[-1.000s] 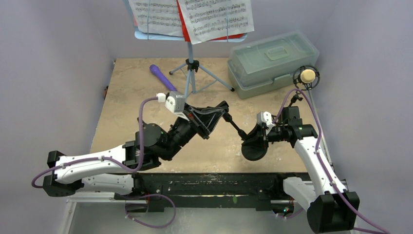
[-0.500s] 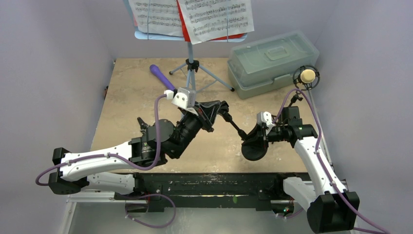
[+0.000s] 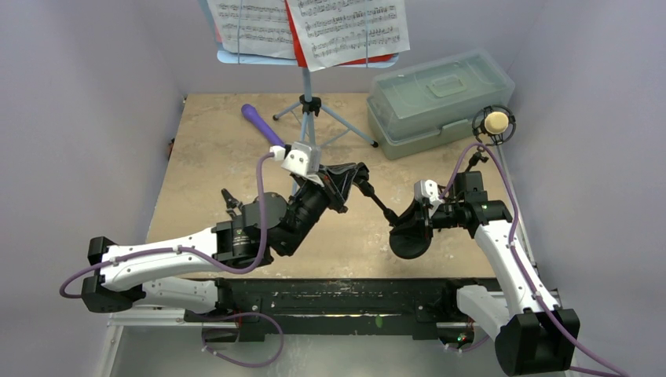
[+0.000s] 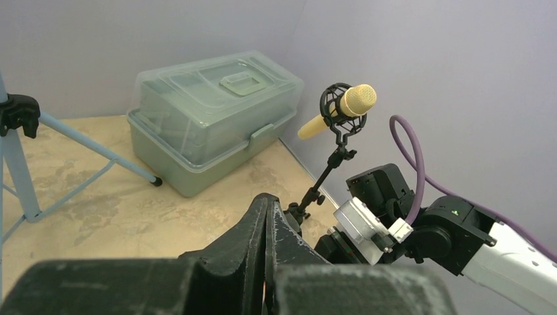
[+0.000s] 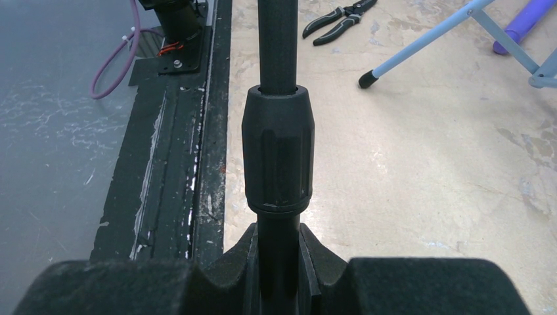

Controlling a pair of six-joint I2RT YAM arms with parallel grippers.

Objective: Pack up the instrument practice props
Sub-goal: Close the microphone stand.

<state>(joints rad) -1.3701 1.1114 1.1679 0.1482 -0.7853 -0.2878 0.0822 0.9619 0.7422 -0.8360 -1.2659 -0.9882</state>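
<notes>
My right gripper (image 5: 277, 230) is shut on the black pole of the round-base mic holder (image 5: 277, 151), just below its collar. The disc base (image 3: 410, 239) is tipped up off the table. The pole slants up-left to my left gripper (image 3: 360, 171). That left gripper (image 4: 269, 200) has its fingers pressed together, with nothing visible between them. A tan microphone (image 3: 495, 122) sits in the ring of the tripod holder (image 4: 328, 170) at the right edge. A purple microphone (image 3: 259, 124) lies at the back left. The pale-blue music rack (image 3: 308, 110) carries sheet-music pages (image 3: 314, 27).
A translucent grey-green lidded box (image 3: 440, 98) stands shut at the back right. Pliers (image 5: 338, 20) lie on the table near the left arm. The rack's tripod legs (image 5: 420, 46) spread over the middle of the table. Purple-grey walls close in on three sides.
My left gripper has shut and its wrist has rolled and shifted slightly right. The right arm and the mic holder have not moved.
</notes>
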